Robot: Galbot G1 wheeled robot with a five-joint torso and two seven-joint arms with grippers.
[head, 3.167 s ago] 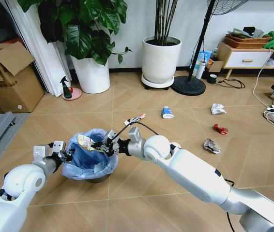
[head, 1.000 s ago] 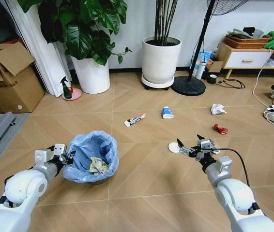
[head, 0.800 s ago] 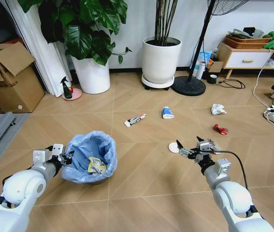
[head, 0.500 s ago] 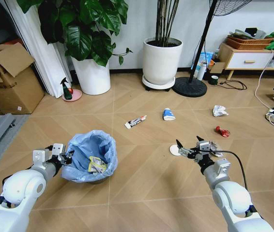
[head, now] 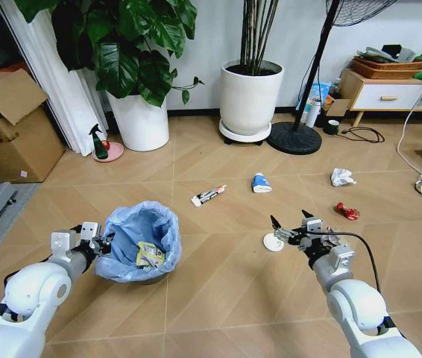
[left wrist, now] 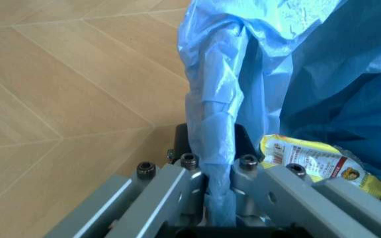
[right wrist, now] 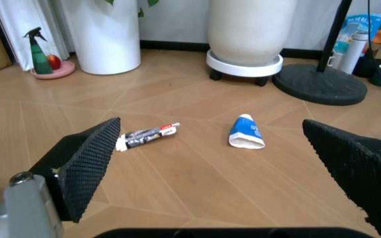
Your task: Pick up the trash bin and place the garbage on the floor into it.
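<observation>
On the floor, left hand is pinching the light bin by its rim (slippery liner); right hand is hanging open, empty.

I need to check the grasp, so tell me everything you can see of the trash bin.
The trash bin is small, round and dark, lined with a crinkled light blue plastic bag folded over its rim. It stands upright on the wooden floor. The left gripper is shut on its rim, pinching bag and edge. A yellow packet lies inside.
</observation>
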